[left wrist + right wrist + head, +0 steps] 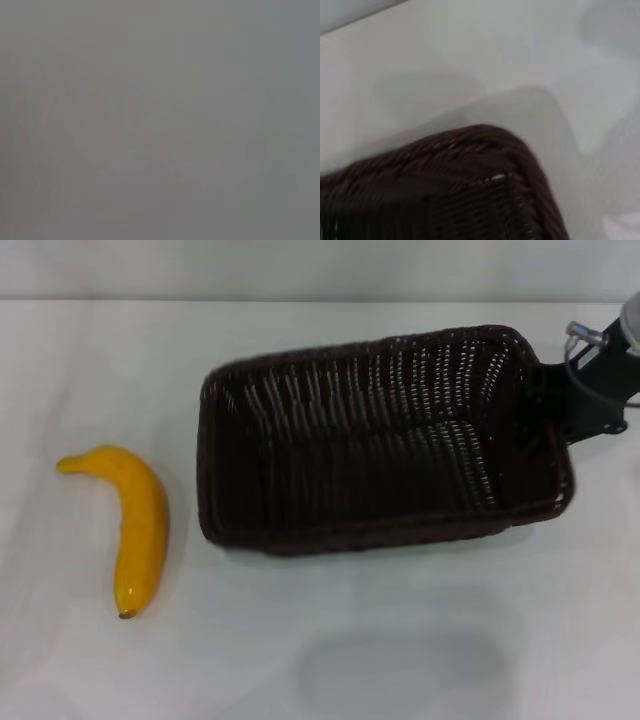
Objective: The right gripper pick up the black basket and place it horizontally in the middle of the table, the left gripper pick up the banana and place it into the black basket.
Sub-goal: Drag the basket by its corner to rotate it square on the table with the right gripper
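We see the black basket [380, 440] standing on the table [320, 660], its long side running roughly across the head view and its open top facing the camera, so that the woven floor and slanted walls show. A soft grey shadow lies on the white surface in front of it, apart from its base. The basket sits right of centre, its far right corner at the upper right edge of the view.

There we find the right gripper [560, 400], dark with a silver-white part, closed on the basket's right end at the braided rim; the rim hides the fingertips themselves. In the right wrist view a rounded corner of the basket [470, 185] fills the foreground, with the bare table [470, 50] beyond it and the same faint shadow spread across it.

The banana [135, 525] lies flat on the table at the left, well apart from the basket, its curve bowing toward the basket and its small dark tip pointing at the near edge.

The left gripper appears nowhere; the left wrist view gives only a flat grey blur.
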Controlling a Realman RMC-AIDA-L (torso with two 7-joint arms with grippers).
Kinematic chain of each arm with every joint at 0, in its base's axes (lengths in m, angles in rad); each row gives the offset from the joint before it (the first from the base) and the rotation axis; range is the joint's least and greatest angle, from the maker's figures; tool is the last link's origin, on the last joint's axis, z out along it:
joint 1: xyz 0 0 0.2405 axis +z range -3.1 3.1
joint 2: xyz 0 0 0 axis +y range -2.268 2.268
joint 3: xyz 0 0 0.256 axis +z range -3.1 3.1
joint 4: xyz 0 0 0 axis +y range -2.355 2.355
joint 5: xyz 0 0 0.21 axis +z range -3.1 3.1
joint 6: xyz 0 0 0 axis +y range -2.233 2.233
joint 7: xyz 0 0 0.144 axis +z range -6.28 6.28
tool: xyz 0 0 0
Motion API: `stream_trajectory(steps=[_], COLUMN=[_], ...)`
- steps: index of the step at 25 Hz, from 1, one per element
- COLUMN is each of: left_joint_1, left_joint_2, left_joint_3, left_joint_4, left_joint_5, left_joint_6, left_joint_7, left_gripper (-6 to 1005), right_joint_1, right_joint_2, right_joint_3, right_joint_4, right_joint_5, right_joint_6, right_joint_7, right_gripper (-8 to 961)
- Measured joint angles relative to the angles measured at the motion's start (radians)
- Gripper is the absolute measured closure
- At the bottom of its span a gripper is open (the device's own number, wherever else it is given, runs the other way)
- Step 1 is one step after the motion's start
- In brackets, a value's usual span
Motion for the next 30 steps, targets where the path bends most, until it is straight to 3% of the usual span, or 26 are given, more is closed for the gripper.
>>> stream_trajectory(steps=[10, 17, 24, 30], left_joint_1=[-0.039, -0.047, -0.043, -0.031], left_joint_2=[0.012, 0.014, 0.014, 0.01], left_joint_3=[0.0, -0.001, -0.002, -0.002], left_joint_4=[0.001, 0.001, 0.0, 0.0], left_joint_5=[-0.002, -0.006, -0.005, -0.007], left_joint_6=[0.028, 0.041, 0.044, 0.041], left_joint_7=[0.0, 0.0, 0.0, 0.0], left_gripper=[135, 135, 135, 134], right_joint_1=[-0.005, 0.07, 0.13, 0.122], right_joint_2=[-0.009, -0.032, -0.035, -0.018], right_joint_3=[-0.08, -0.075, -0.068, 0.036], right_joint_4=[0.003, 0.077, 0.15, 0.144], right_joint_5=[0.014, -0.058, -0.118, -0.11], right_joint_6=[-0.009, 0.076, 0.099, 0.081], right_joint_7=[0.023, -0.119, -0.218, -0.239], right_gripper=[781, 805, 787, 727])
